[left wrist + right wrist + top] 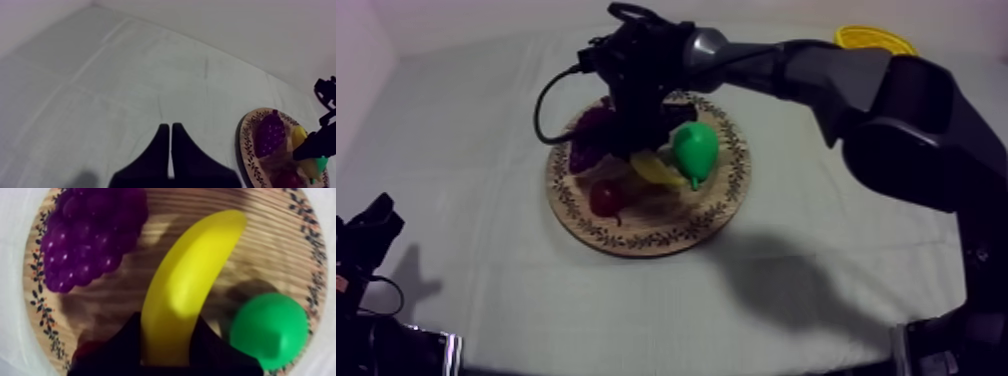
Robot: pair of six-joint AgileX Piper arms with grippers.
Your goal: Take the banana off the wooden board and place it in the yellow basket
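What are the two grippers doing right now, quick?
Left gripper: closed, holding nothing.
Right gripper: closed on the banana, over the wooden board.

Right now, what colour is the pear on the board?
The pear is bright green, clearest in the right wrist view.

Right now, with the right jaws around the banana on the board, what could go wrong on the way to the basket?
1. The right gripper has its jaws around the middle of the banana; the free ends may swing or slip.
2. The pear and grapes lie close beside it on the wooden board; lifting could nudge them.
3. The yellow basket sits at the table's far edge beyond the arm, so the carry may be awkward.
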